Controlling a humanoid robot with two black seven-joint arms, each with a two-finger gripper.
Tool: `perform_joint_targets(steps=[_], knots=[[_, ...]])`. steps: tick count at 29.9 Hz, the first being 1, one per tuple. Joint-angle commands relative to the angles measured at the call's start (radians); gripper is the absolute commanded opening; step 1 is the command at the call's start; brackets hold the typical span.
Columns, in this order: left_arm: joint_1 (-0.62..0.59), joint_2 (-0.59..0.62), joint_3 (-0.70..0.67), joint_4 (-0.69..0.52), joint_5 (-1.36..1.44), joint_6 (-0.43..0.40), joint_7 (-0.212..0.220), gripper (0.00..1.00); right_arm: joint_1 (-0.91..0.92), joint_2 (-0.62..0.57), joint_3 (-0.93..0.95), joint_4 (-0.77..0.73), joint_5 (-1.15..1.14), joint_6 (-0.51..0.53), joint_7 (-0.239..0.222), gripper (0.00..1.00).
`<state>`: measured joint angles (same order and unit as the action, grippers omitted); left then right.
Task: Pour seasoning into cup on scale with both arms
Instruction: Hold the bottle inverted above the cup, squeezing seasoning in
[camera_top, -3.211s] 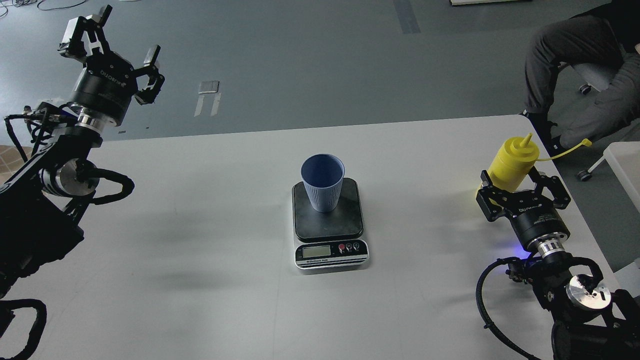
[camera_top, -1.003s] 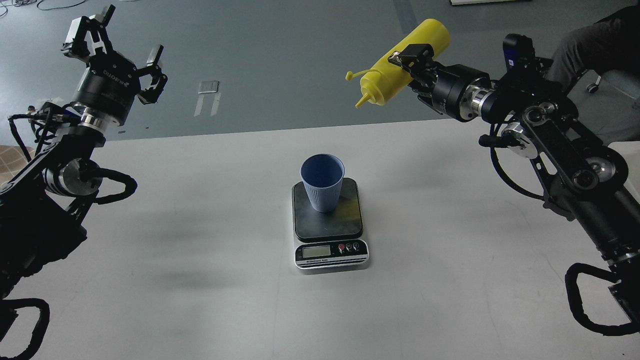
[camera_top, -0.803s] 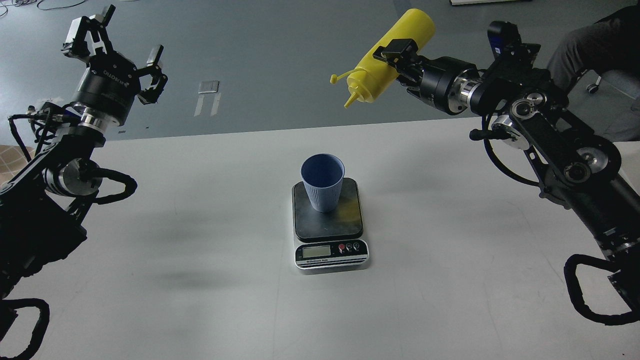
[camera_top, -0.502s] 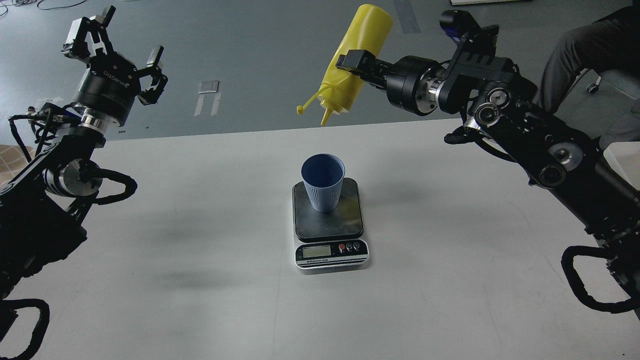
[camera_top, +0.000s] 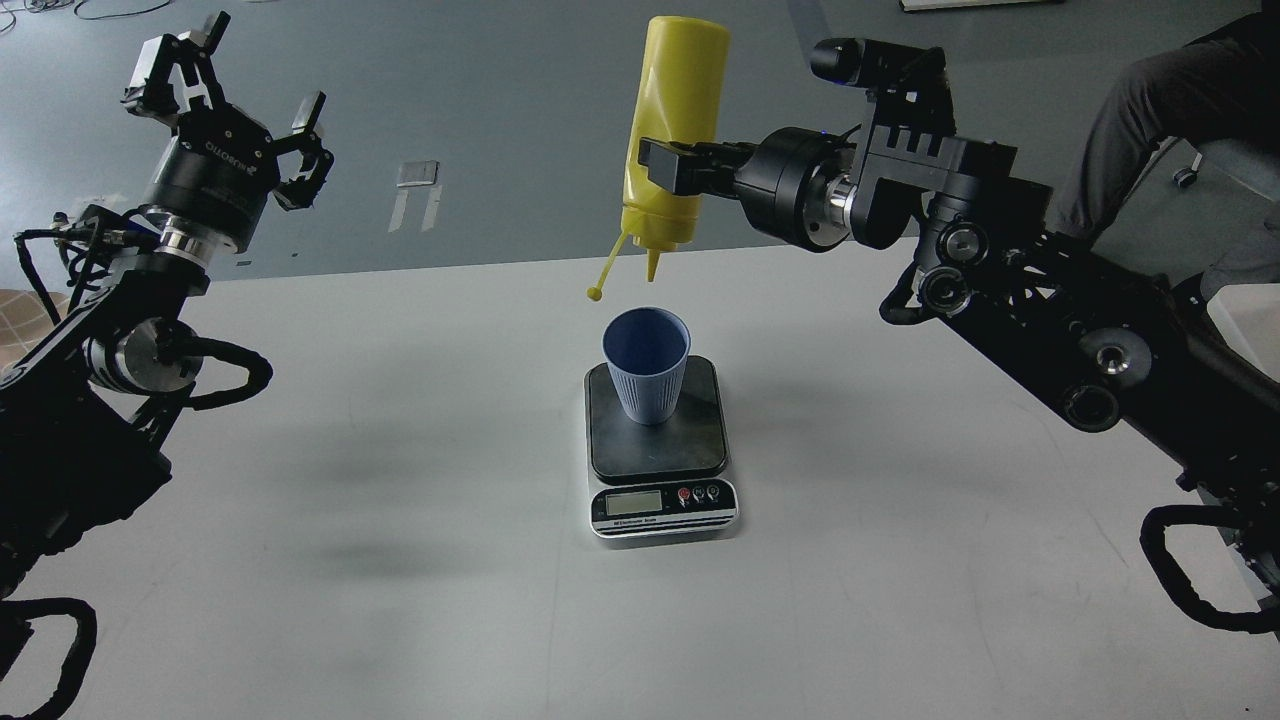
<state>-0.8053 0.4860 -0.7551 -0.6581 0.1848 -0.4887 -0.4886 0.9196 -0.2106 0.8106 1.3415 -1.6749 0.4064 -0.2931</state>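
The yellow seasoning bottle (camera_top: 672, 110) hangs upside down, nearly vertical, its nozzle pointing down just above the rim of the light blue cup (camera_top: 646, 365). Its cap strap dangles to the left of the nozzle. My right gripper (camera_top: 668, 172) is shut on the bottle's lower half, reaching in from the right. The cup stands upright on the black platform of the scale (camera_top: 657, 440) at the table's middle. My left gripper (camera_top: 232, 85) is open and empty, raised high at the far left, well away from the cup.
The white table (camera_top: 400, 560) carries only the scale and cup. A seated person (camera_top: 1150, 100) is at the back right beyond the table's corner. A white bin edge (camera_top: 1245, 315) shows at the right.
My right arm has swung the bottle left and turned it from a slant to nearly vertical, nozzle down over the cup. The left arm has not moved.
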Motion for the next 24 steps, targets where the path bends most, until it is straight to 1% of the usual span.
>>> perform_joint_targets(steps=[1,13,16,17,20,21,23,24], knots=[[0.0,0.0,-0.001,0.001,-0.001,0.0,0.0,0.98,-0.021,-0.015,-0.002,0.034,-0.072,0.002,0.0,0.43],[0.0,0.002,-0.003,0.0,-0.001,0.0,0.0,0.98,-0.061,-0.003,-0.048,0.056,-0.123,0.0,0.0,0.43],[0.0,0.002,-0.003,0.0,-0.001,0.0,0.0,0.98,-0.067,-0.001,-0.05,0.056,-0.124,-0.005,0.002,0.41],[0.0,0.003,-0.003,0.0,-0.001,0.0,0.0,0.98,-0.068,0.005,-0.05,0.056,-0.127,-0.008,0.002,0.38],[0.0,0.005,-0.003,0.0,-0.001,0.0,0.0,0.98,-0.068,0.016,-0.051,0.056,-0.138,-0.008,0.002,0.33],[0.0,0.005,-0.001,0.001,-0.001,0.0,0.0,0.98,-0.074,0.017,-0.05,0.056,-0.153,-0.009,0.003,0.29],[0.0,0.005,-0.001,0.001,-0.001,0.0,0.0,0.98,-0.084,0.026,-0.048,0.056,-0.167,-0.012,0.006,0.25],[0.0,0.005,-0.003,0.0,-0.001,0.0,0.0,0.98,-0.09,0.033,-0.048,0.054,-0.169,-0.014,0.006,0.19]])
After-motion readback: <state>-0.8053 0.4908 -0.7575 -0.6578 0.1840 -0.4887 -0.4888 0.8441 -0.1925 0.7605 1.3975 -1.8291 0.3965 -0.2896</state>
